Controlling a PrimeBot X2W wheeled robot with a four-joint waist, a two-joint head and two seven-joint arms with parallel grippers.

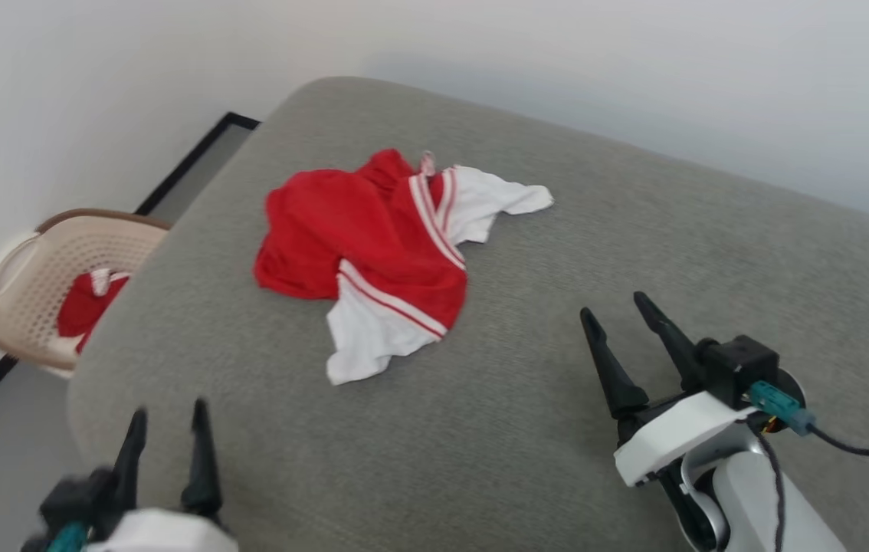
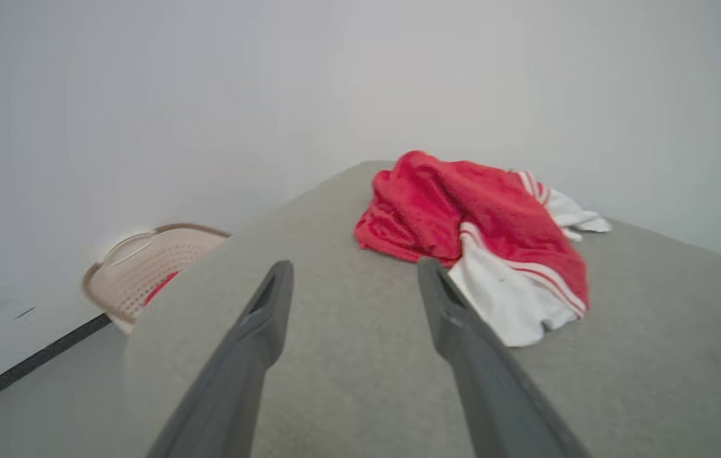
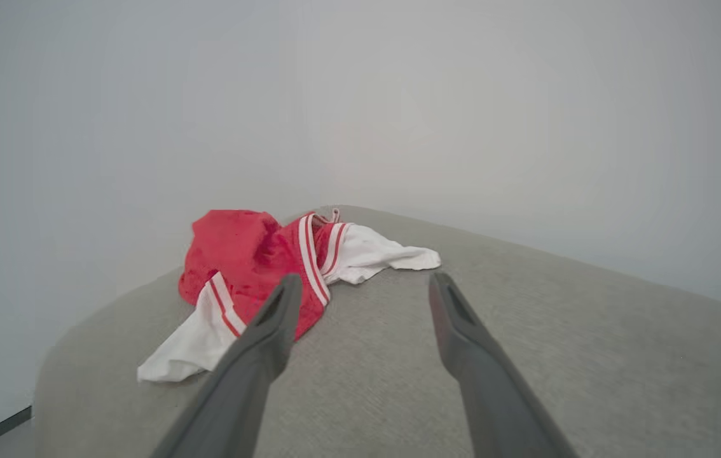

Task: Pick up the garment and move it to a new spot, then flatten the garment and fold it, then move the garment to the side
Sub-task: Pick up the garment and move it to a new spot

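Observation:
The garment (image 1: 373,245) is a red T-shirt with white sleeve ends and striped trim, lying crumpled on the grey padded surface (image 1: 557,429) toward its far left part. The left wrist view has the garment (image 2: 481,235) ahead and to the right; the right wrist view has the garment (image 3: 259,267) ahead and to the left. My left gripper (image 1: 170,418) hovers open at the near left edge, well short of the cloth. My right gripper (image 1: 617,305) stands open to the right of the cloth, apart from it. Nothing is between either pair of fingers.
A beige perforated laundry basket (image 1: 28,284) stands on the floor left of the padded surface, with red cloth (image 1: 86,303) inside. White walls close in behind and to the left. A black cable (image 1: 864,447) trails from my right wrist.

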